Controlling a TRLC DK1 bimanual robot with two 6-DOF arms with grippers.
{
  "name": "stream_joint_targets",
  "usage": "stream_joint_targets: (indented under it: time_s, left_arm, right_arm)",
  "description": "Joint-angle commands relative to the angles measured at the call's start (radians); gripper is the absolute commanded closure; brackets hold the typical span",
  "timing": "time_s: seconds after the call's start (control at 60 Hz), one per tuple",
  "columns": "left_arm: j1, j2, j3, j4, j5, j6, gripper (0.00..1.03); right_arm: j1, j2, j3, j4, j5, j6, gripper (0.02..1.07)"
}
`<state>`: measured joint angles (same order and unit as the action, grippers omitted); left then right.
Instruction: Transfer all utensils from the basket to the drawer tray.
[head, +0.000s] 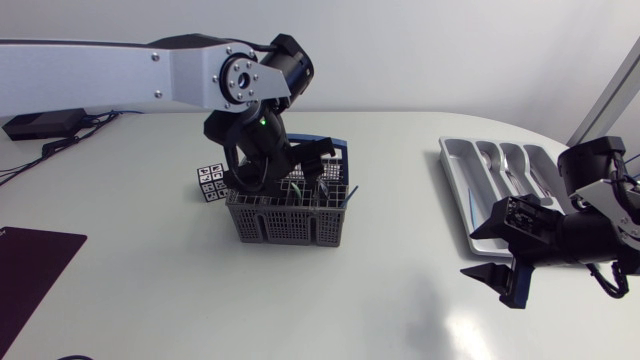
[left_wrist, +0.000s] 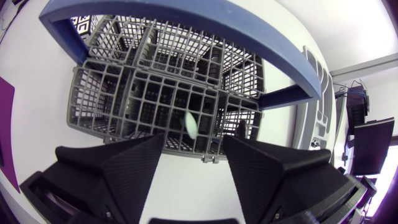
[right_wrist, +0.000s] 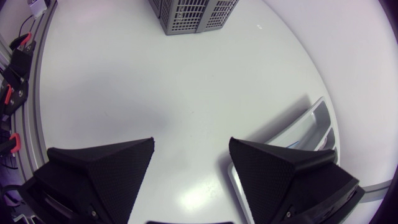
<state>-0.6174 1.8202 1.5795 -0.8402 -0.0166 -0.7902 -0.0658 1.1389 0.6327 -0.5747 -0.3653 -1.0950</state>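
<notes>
Both gape over the white table (head: 150, 270): left gripper (left_wrist: 194, 140) above the basket (head: 290, 226), right gripper (right_wrist: 191, 144) beside the tray (head: 455, 170).

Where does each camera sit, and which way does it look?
Head view: fixed above the table, looking down on the basket, drawer tray, left arm and right arm.
Left wrist view: on the left arm's last link, looking down into the basket; the open left gripper shows.
Right wrist view: on the right arm's last link, looking across the table; the open right gripper shows.
Shared: all three show the basket.
</notes>
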Motion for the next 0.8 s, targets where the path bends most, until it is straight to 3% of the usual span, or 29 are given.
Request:
stream_joint_targets:
  time_s: [0.0,0.3,0.5,0.7,0.783]
  left_arm:
    - [-0.007,0.031,0.034,-0.014,0.0,-0.041,0.44]
    - [-0.013,0.042,0.048,-0.014,-0.026,-0.057,0.7]
    - [-0.018,0.048,0.054,-0.014,-0.054,-0.057,0.82]
    - [-0.028,0.053,0.054,-0.016,-0.054,-0.058,0.84]
    - [-0.031,0.053,0.057,-0.017,-0.06,-0.06,0.93]
  right_arm:
    - [0.008,-0.008,-0.028,0.006,0.005,0.02,0.2]
    - [0.014,-0.014,-0.041,0.015,0.005,0.017,0.2]
    - [0.015,-0.016,-0.047,0.016,0.005,0.017,0.2]
    - [0.015,-0.019,-0.059,0.032,0.005,0.015,0.2]
    - [0.015,-0.022,-0.061,0.035,0.005,0.015,0.2]
